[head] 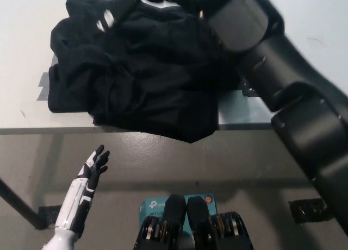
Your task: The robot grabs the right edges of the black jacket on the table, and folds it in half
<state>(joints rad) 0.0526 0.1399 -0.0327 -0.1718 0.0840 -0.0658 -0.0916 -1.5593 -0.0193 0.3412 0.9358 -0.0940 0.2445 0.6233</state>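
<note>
the black right hand (pixel 122 2) sits at the top edge over the far side of the black jacket (pixel 141 70); whether its fingers (pixel 106 19) pinch cloth i cannot tell. the jacket lies bunched on the white tabletop (pixel 27 54), its front hem hanging past the near edge. the white left hand (pixel 95 163) rests low beyond that edge, fingers apart, holding nothing.

teal box (pixel 147 205) on the grey floor (pixel 217 163)

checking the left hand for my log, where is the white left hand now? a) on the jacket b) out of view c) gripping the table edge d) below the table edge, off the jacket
d: the white left hand hangs below the table edge, fingers apart, clear of the jacket.
</note>
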